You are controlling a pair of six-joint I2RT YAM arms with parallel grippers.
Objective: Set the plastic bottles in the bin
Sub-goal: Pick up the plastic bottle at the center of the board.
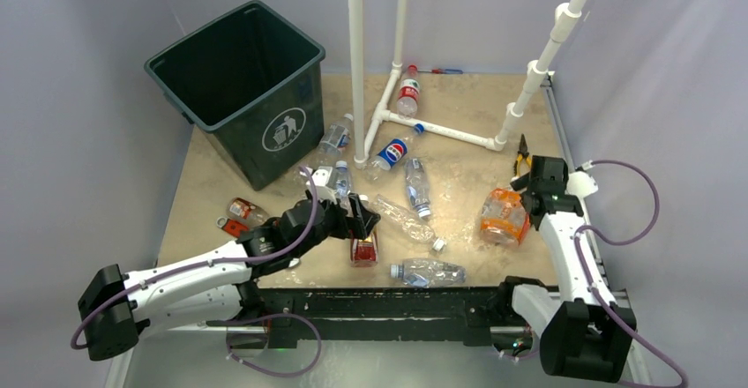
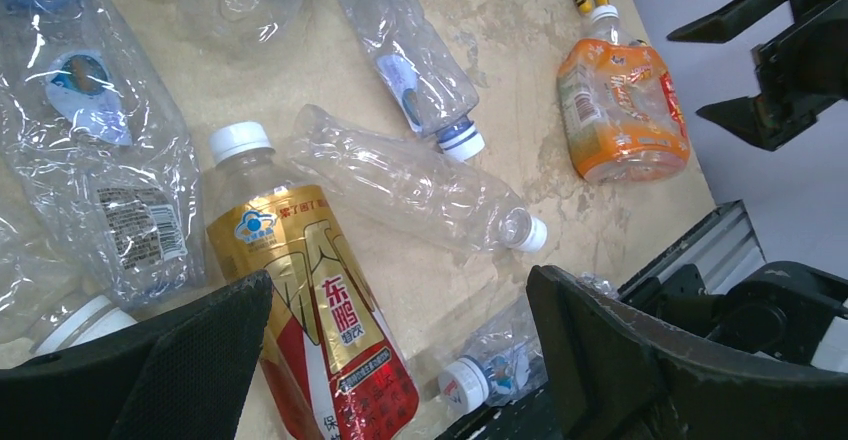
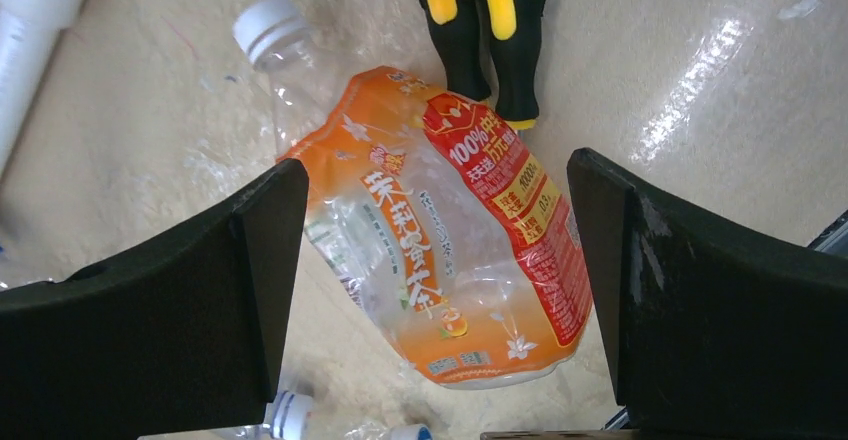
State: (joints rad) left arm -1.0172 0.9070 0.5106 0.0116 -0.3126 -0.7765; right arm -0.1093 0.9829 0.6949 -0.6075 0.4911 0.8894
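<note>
While both arms reach in from the near edge, a tan marbled table top [image 1: 207, 190] fills the overhead view. One large dark green square plastic bin [image 1: 273, 132] stands upright at the far left corner, mouth up, its white litter-person logo facing the arms. One white plastic pipe frame [image 1: 357, 53] rises at the far middle.

Small plastic bottles [image 1: 416, 185] lie on their sides on the table, all outside the bin. Ten can be counted from above, but the crumpled clear ones beside the bin overlap, so there may be more.

The black two-finger left gripper [image 1: 362, 219] hangs with its jaws spread fully wide, holding nothing. It is over one gold-and-red labelled bottle [image 2: 320, 310] at the table's near middle. That bottle's long axis runs near to far, white cap pointing away.

The black right gripper [image 3: 437, 170] is also spread wide and grips nothing. Its fingers are above and to the right of one squat orange-labelled bottle [image 3: 450, 260] on the right side of the table. This bottle also lies near to far, white cap away.

One blue-labelled bottle [image 1: 391, 152] lies diagonally by the frame's foot, cap to the far right. One red-labelled bottle [image 1: 407, 93] lies near to far, red cap away. One clear bottle [image 1: 428, 272] by the near edge lies left to right, cap leftward.

One pair of yellow-and-black-handled pliers [image 1: 522, 154] lies just beyond the orange bottle's cap.
</note>
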